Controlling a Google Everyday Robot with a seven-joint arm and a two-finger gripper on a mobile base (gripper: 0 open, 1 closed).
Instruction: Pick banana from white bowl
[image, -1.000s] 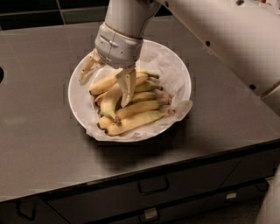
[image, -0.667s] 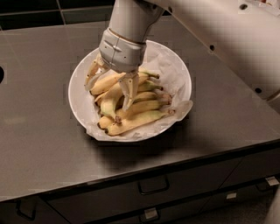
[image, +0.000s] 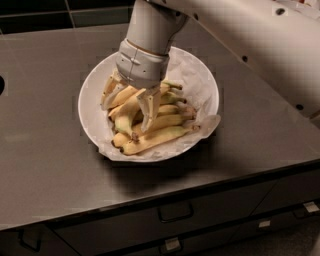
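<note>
gripper low over the white bowl's centre-left, jaws spread | banana in the bowl's pile, directly beneath, between jaws | long axis seemingly far right to near left, across the gap | next likely: close, lift

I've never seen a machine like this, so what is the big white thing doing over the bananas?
That white thing is a robot's arm. At its tip is its end effector, the part that grabs. It is down among the bananas in the white bowl, which is lined with crinkly paper. The bowl sits on a dark grey counter with drawers below. One camera took the picture, looking down from above. The job is to lift one banana out; it has not grabbed one yet.
</note>
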